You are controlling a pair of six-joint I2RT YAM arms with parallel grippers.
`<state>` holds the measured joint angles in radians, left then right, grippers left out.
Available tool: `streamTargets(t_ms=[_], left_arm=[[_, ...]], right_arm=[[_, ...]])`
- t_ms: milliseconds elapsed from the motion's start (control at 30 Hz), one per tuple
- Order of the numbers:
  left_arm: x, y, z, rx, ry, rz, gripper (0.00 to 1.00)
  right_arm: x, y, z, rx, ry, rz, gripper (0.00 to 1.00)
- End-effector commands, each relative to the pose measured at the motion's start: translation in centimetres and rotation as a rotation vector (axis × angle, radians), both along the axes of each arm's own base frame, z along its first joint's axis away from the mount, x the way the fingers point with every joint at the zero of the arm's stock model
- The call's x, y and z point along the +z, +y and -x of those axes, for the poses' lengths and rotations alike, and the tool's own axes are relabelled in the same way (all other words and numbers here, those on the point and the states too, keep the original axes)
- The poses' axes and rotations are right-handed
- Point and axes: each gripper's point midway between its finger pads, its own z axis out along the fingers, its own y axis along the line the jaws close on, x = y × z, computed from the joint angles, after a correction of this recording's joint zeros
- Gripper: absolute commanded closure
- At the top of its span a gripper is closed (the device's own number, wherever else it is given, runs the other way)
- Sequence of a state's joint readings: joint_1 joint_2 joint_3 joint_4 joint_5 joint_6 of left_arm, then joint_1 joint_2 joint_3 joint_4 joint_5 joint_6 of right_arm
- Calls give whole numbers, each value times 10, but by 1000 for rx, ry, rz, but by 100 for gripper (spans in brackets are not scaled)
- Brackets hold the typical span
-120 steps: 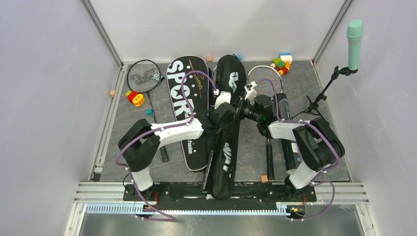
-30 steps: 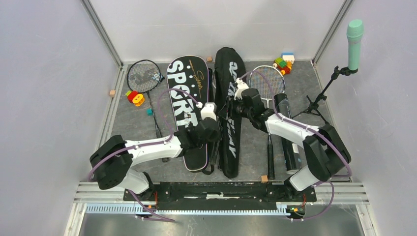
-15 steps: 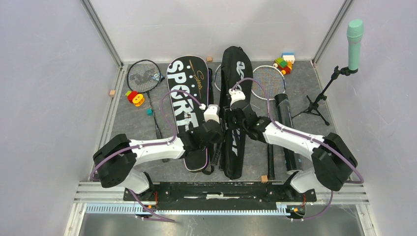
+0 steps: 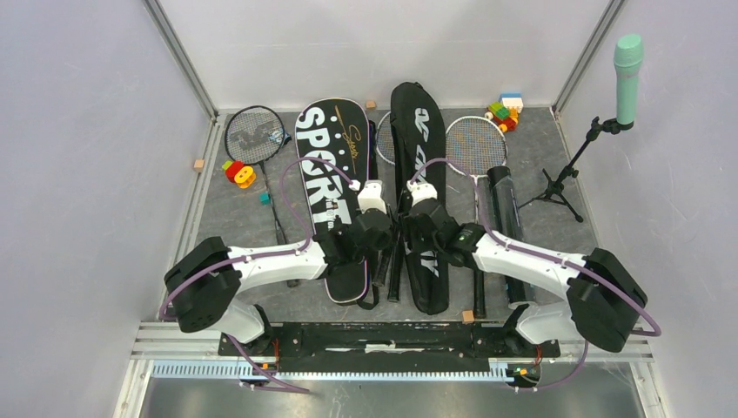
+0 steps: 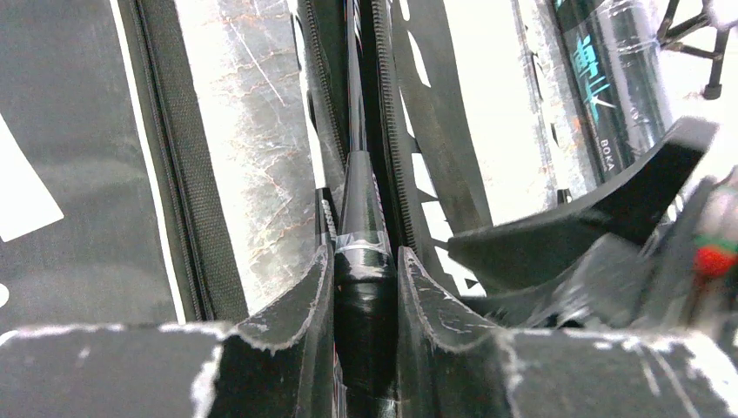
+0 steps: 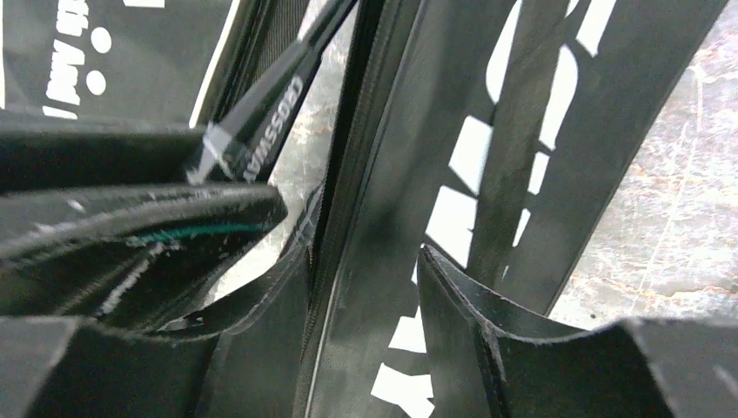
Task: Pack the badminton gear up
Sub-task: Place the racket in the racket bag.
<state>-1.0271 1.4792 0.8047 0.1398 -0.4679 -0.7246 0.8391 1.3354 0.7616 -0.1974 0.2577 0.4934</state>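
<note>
- The CROSSWAY bag (image 4: 416, 131) lies flatter and straighter than four seconds ago, when it was raised and slanted between the arms. In the last half second its near end has swung a little to the right.
- The right arm has drawn back toward its base. The racket on the right (image 4: 475, 144) now shows its whole stringed head, which that arm partly covered a second ago.
- The left gripper (image 5: 364, 257) sits about where it was half a second ago. Its fingers are pressed against both sides of a black racket handle (image 5: 364, 292), whose thin shaft runs away between the zip edges of the bag.
- The right gripper (image 6: 364, 261) is spread, its fingers standing either side of a fold of the bag near the zip edge. No firm pinch shows.
- The bag lies mid-table with its long axis running near to far. The broad rounded end is at the back wall and the narrow end points toward the arm bases.
- The SPORT bag (image 4: 331, 165) lies parallel just to its left.
- The black tube (image 4: 505, 218) lies to the right, beyond the right racket.
- Another racket (image 4: 253, 135) lies at far left.
- Toy blocks (image 4: 500, 111) and a green microphone (image 4: 627, 65) sit at the far right.
</note>
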Motion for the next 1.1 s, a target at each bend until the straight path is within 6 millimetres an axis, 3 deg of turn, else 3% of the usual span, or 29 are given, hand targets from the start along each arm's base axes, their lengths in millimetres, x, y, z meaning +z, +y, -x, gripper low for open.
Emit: streamTargets(t_ms=[0, 100, 200, 333, 467, 567, 667, 833, 967, 1067], left_arm=[[49, -11, -22, 68, -103, 138, 98], [46, -11, -22, 68, -100, 139, 98], [44, -12, -22, 65, -96, 134, 98], [42, -10, -23, 73, -100, 124, 98], [40, -7, -25, 86, -104, 109, 98], [38, -8, -26, 87, -103, 104, 98], [40, -8, -27, 105, -102, 117, 98], [63, -14, -43, 175, -159, 245, 98], [74, -27, -57, 230, -178, 339, 98], [74, -26, -72, 317, -215, 356, 98]], right_arm=[[-12, 2, 7, 5, 27, 21, 46], [-13, 4, 4, -6, 11, 27, 47], [-9, 2, -2, -43, -27, 32, 55], [4, 0, -5, -60, -74, -1, 79], [14, 6, -1, -26, -81, -51, 96], [19, 20, 9, 60, -61, -112, 95], [23, 34, 18, 134, -40, -174, 100], [41, 72, 54, 361, 28, -380, 100], [57, 78, 75, 452, 74, -466, 100], [73, 82, 94, 514, 114, -556, 100]])
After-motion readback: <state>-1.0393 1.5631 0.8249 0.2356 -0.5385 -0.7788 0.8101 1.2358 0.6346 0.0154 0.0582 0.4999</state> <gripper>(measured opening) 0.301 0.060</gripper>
